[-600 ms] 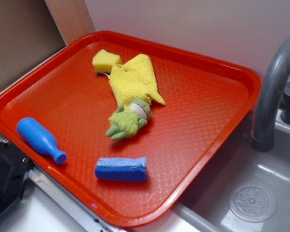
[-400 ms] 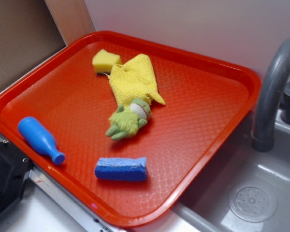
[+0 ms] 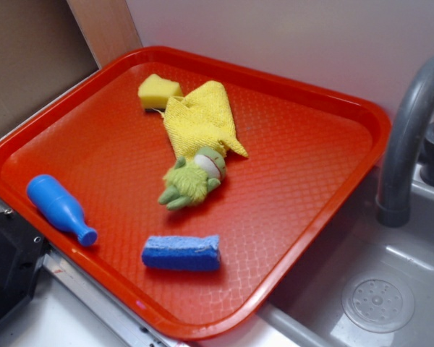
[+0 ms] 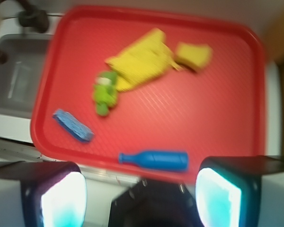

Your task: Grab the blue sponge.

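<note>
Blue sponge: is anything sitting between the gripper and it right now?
Nothing is on top of the blue sponge. The gripper hangs open over the tray's near edge, and the blue bottle lies closest below it, off to the sponge's side. The green toy lies just beyond.
</note>
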`<state>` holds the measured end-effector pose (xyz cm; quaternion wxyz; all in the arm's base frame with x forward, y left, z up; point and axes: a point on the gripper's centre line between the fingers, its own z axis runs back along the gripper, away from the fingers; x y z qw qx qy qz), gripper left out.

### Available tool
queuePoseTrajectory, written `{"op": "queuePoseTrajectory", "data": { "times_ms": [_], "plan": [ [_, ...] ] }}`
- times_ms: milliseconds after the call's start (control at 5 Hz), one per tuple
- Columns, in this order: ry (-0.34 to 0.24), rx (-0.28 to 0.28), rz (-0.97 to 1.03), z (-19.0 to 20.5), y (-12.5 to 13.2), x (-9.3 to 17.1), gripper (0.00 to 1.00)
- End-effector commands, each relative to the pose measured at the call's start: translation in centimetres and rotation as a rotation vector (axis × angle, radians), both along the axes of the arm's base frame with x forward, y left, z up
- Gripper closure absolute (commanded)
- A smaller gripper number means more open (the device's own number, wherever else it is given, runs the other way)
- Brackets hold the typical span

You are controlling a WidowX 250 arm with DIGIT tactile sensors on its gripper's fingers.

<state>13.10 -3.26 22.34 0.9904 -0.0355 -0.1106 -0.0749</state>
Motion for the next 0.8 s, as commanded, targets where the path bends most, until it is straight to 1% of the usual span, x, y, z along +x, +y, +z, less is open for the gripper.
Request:
{"op": "queuePoseTrajectory", "data": {
  "times_ms": [0, 200, 400, 600],
  "plan": [
    [-0.142, -0.074, -0.288, -2.3, -3.3, 2.8, 0.0],
    [-0.123, -0.033, -0.457, -5.1, -6.8, 3.6, 0.0],
    [-0.076, -0.044, -0.585, -8.2, -9.9, 3.2, 0.0],
    [-0.05, 0.021, -0.658, -10.7, -11.6, 2.7, 0.0]
  ]
}}
